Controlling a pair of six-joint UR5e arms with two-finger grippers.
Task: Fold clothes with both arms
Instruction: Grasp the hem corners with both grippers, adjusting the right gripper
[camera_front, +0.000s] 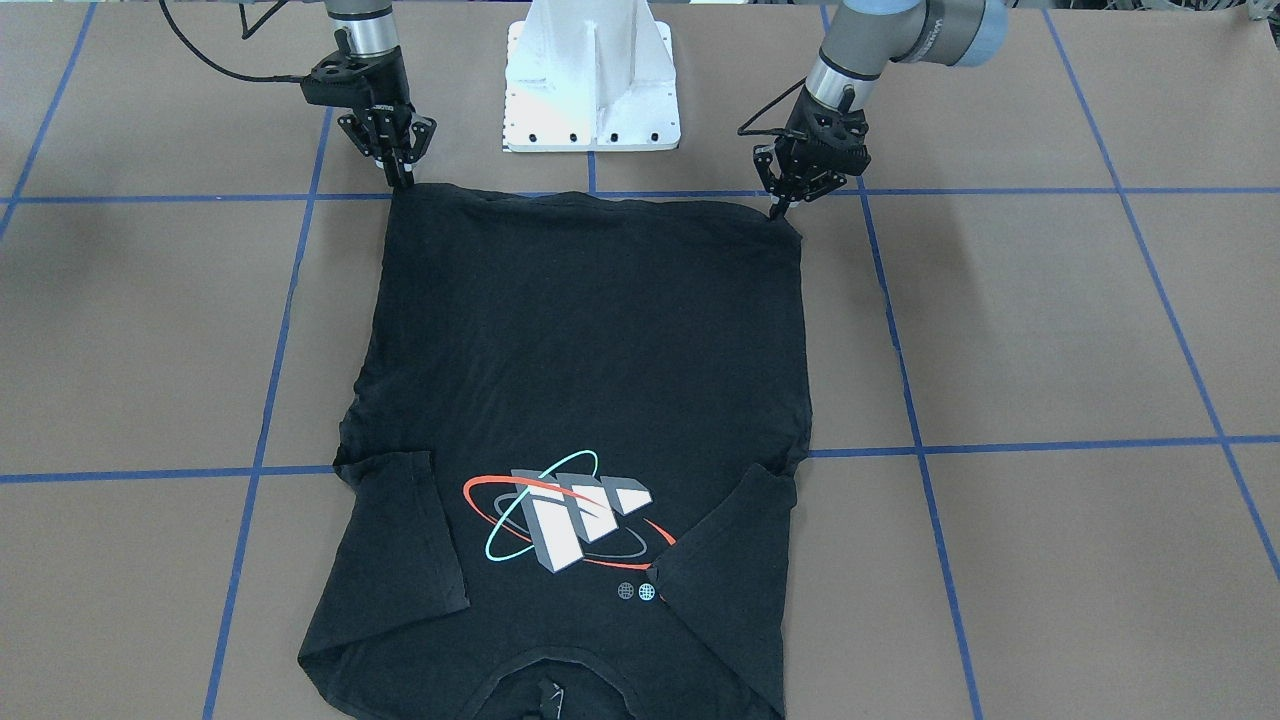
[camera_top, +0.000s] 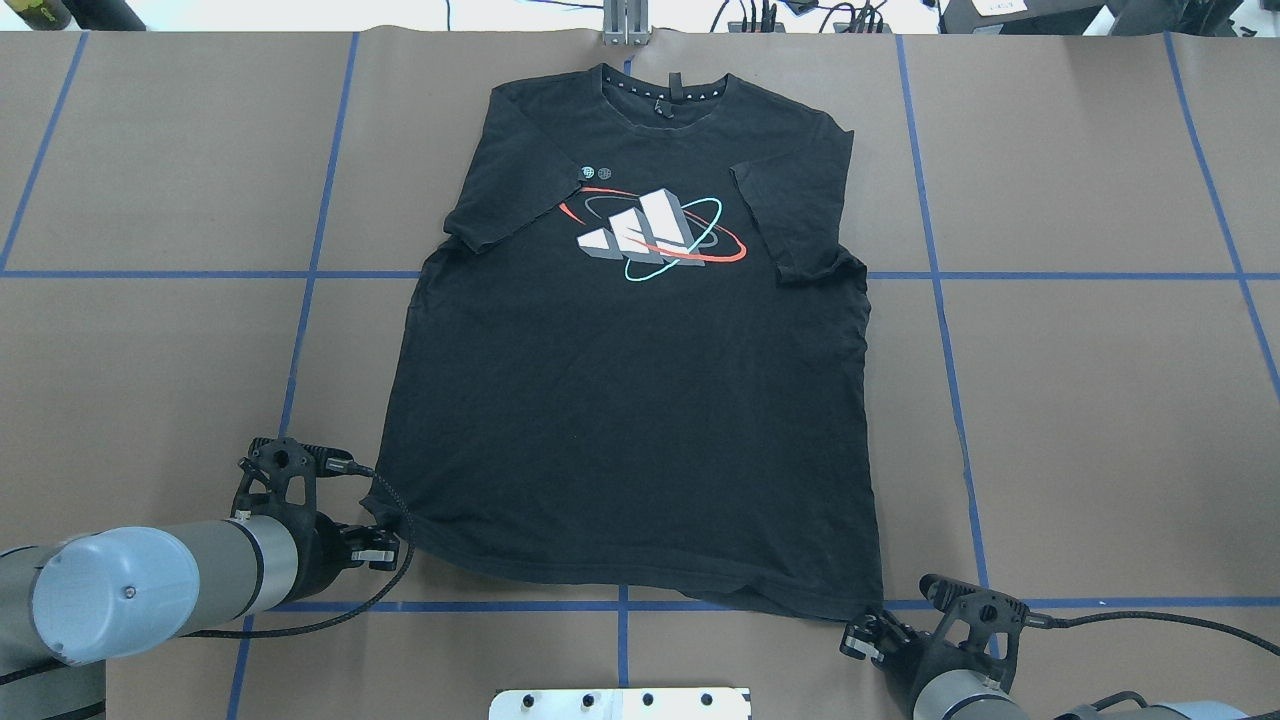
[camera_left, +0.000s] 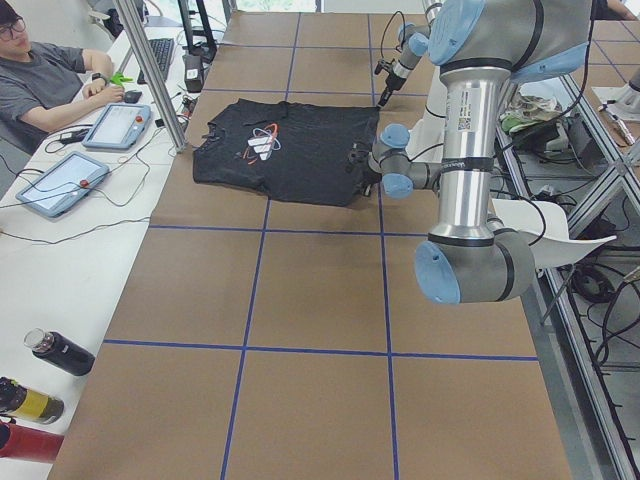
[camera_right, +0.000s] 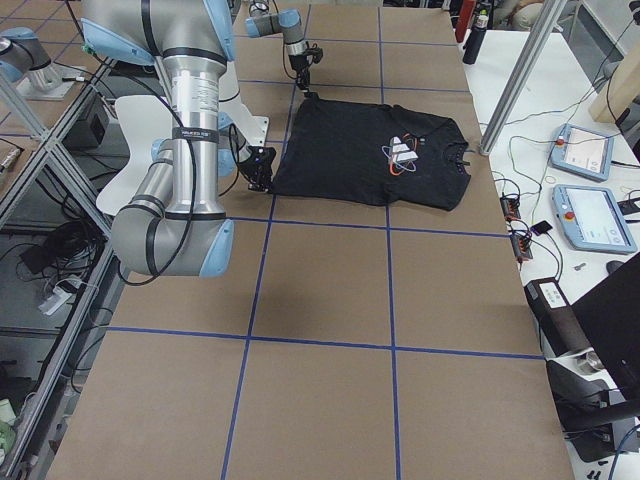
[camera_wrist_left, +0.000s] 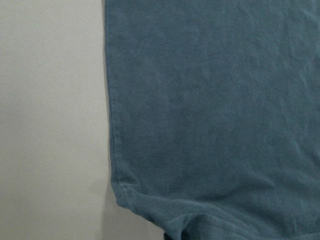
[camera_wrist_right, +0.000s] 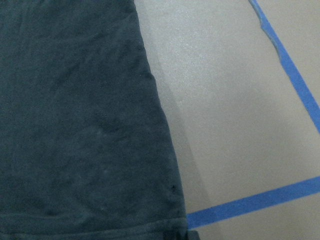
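Two sleeves (camera_front: 405, 530) lay folded in; my left tool seemingly pinched one hem corner of the T-shirt (camera_front: 590, 330) and my right tool was closing at the other; body folds remained.

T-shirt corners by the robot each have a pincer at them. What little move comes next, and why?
Probably finish closing the right pincer, then lift both corners slightly, together: only the left pincer looks pinched shut on the hem of the T-shirt, which lies flat.

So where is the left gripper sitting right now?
In the overhead view the left gripper is low on the left, at the T-shirt's near hem corner, just above the blue tape line.
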